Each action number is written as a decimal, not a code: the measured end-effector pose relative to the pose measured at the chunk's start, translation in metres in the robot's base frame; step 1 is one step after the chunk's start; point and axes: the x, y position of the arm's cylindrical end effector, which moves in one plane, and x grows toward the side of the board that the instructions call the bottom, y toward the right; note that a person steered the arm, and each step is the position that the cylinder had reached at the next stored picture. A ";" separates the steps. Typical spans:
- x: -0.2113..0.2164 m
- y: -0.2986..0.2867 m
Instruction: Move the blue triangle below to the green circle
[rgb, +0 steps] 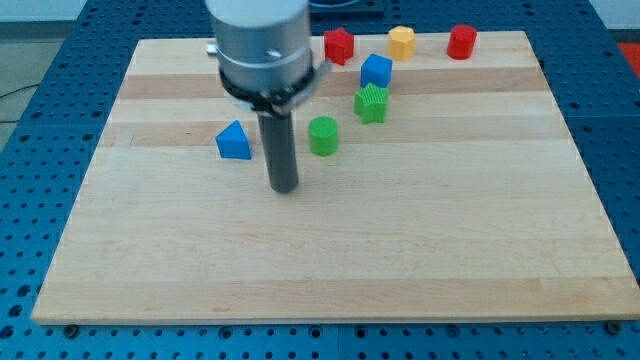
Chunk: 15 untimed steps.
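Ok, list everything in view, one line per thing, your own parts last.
blue triangle: 1, blue, left of centre
green circle: 1, green, right of the rod
green star: 1, green, up-right of the circle
blue cube: 1, blue, just above the star
red star: 1, red, top edge
yellow block: 1, yellow, top edge
red cylinder: 1, red, top right
board: 1, light wood
my tip: 1, dark, below and between triangle and circle, touching neither

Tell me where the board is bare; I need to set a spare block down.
Bare: the view's bottom half, below my tip, and the view's right. Crowded: the top middle, around the green circle, green star and blue cube.
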 end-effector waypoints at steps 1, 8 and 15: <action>-0.052 0.002; -0.073 -0.130; 0.005 0.023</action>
